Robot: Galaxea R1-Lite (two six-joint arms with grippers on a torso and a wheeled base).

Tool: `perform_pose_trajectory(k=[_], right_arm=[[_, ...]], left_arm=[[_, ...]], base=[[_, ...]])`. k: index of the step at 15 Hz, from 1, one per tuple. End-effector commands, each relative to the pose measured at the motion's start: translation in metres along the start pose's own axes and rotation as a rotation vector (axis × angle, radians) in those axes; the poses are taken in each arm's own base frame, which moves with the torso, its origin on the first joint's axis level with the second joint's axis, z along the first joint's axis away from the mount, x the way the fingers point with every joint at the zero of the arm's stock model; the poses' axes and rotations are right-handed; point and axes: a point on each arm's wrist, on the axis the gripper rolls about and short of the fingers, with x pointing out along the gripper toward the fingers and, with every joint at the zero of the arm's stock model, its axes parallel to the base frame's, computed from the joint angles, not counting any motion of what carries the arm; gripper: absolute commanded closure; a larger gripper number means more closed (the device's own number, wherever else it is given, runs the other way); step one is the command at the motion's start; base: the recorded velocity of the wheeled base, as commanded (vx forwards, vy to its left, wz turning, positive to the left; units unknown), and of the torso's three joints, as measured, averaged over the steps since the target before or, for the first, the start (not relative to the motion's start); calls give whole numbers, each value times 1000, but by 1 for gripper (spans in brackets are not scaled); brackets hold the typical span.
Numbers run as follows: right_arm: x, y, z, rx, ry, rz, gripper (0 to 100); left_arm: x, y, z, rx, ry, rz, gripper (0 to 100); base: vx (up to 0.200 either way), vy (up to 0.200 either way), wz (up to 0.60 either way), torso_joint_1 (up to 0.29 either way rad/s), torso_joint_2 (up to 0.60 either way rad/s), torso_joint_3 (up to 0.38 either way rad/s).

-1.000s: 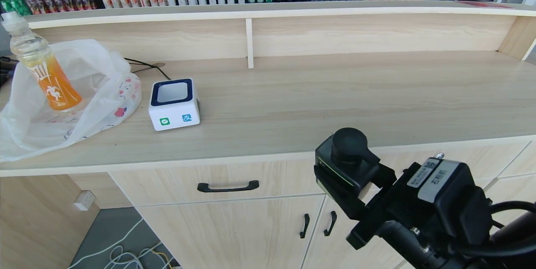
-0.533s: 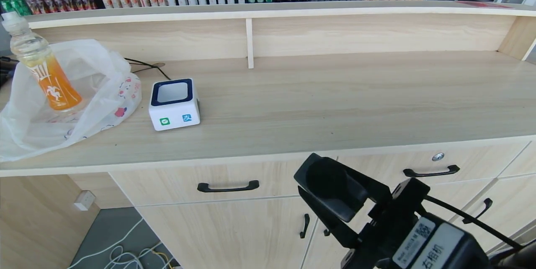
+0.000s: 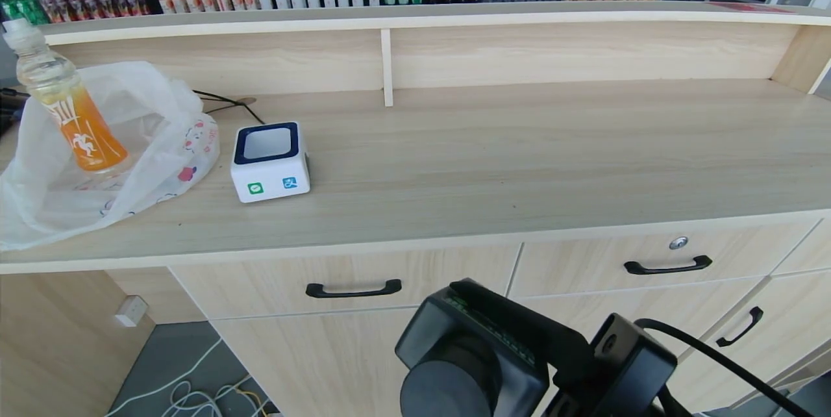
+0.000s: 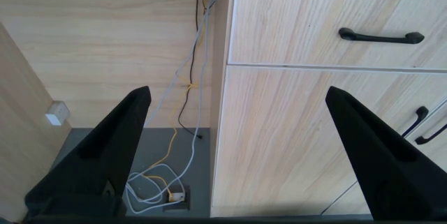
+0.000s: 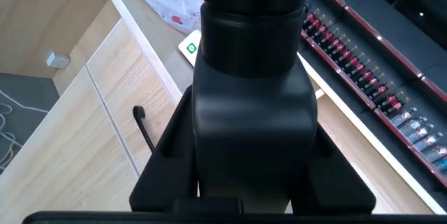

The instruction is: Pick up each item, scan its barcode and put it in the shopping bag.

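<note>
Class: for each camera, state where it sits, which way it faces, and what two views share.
Head view: on the head, facing forward and down at the counter; right arm low in front.
Left wrist view: left wrist, facing the cabinet front; open left pincer frames it.
Right wrist view: right wrist, facing along the counter; right pincer central.
Shared: head and right wrist show the scanner and shopping bag.

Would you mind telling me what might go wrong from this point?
The right gripper holds the black item below the counter edge; lifting it towards the scanner may strike that edge. The tall bottle stands in the loose shopping bag; a second item could topple it.
</note>
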Motion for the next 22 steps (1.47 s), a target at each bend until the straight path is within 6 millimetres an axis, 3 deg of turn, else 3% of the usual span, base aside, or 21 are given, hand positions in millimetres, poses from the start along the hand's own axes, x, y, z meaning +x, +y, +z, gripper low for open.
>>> perform_pose_trajectory(k=[1,10,22], right_arm=[[1,6,-2,-12,0,26,100],[7,7,-2,-94,-70,56,100],[30,-6,1,-557,-124,-36,100]], left_arm=[[0,0,0,0,-1,0,0],[0,0,0,0,-1,0,0],[0,0,0,0,-1,1,0]], base=[[0,0,0,0,0,0],[0,0,0,0,0,0],[0,0,0,0,0,0]])
